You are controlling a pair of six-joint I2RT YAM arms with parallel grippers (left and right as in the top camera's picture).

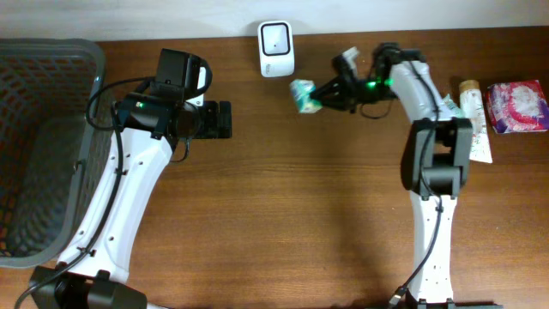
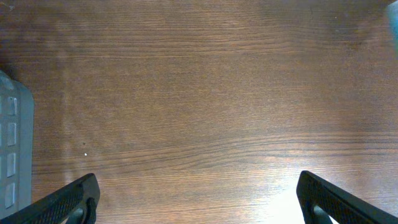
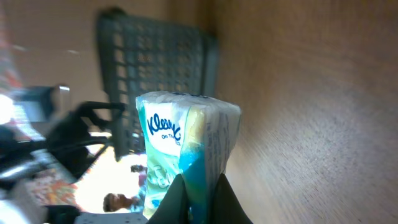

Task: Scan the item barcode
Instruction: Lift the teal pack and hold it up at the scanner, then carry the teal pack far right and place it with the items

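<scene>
1. The right tool [image 1: 326, 91] was shut on the tissue pack [image 1: 302, 94], pinching its lower edge between thin fingers [image 3: 179, 198]. The pack sat just beside the white scanner [image 1: 276, 49] at the far edge of the surface [image 1: 283, 215] and seemed held clear of the wood.
2. The left tool [image 1: 221, 120] stood wide and held nothing, well apart from the pack.
3. I judged the step in hand to be presenting the barcode to the scanner window.
4. I could not find a barcode. The right wrist view gave only the brand face and a side with fine print.
5. To do this well, I would roll the wrist slowly until the coded face squared up to the window, then pause there. The fingers should stay off the code.
6. The pack was soft and gripped only at one edge, so a quick roll could make it sag or slip.
7. The basket [image 1: 43, 129] waited at the left, likely the drop once the item was scanned.
</scene>
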